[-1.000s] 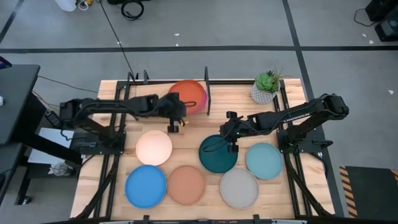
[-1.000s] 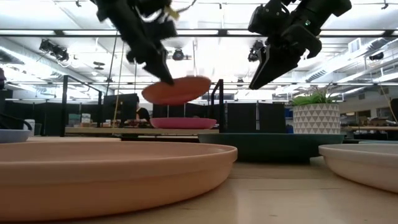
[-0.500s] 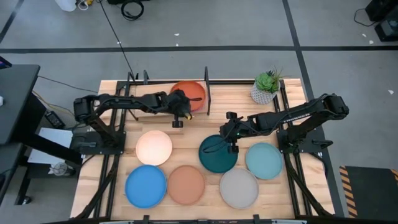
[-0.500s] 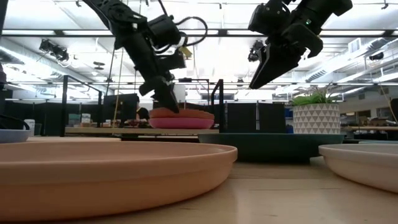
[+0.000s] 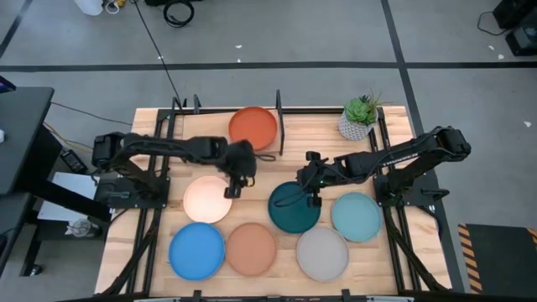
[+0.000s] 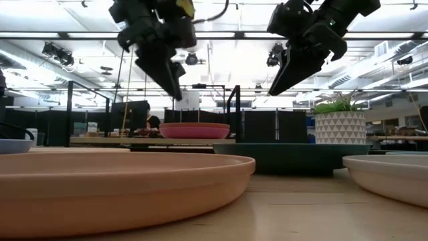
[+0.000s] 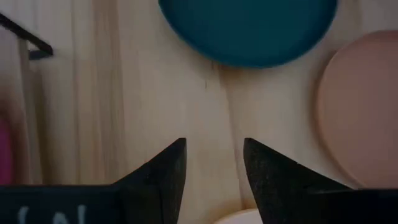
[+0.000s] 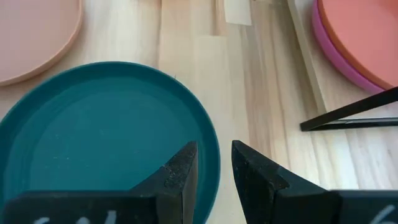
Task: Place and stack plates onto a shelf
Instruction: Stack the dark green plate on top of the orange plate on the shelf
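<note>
An orange plate (image 5: 252, 127) lies stacked on a magenta plate (image 6: 195, 132) on the shelf (image 5: 201, 124) at the table's far side. My left gripper (image 5: 231, 186) hangs open in the air over the far right rim of the cream plate (image 5: 205, 201), with nothing between its fingers (image 7: 214, 168). My right gripper (image 5: 312, 191) hovers open above the far rim of the dark teal plate (image 8: 106, 137), well clear of it in the low view (image 6: 274, 87). The blue (image 5: 197, 250), terracotta (image 5: 251, 248), grey (image 5: 322, 253) and pale teal (image 5: 356, 216) plates lie flat on the table.
A potted plant (image 5: 359, 117) stands at the far right corner, beside the shelf. Thin black posts (image 5: 278, 122) rise at the shelf's ends. Bare wood shows between the shelf and the far row of plates (image 5: 260, 172).
My left gripper has lowered the orange plate onto the magenta plate on the shelf, opened and let go. It has then drawn back up and toward the table's near edge, over the cream plate's rim. The orange plate stays on the magenta one.
</note>
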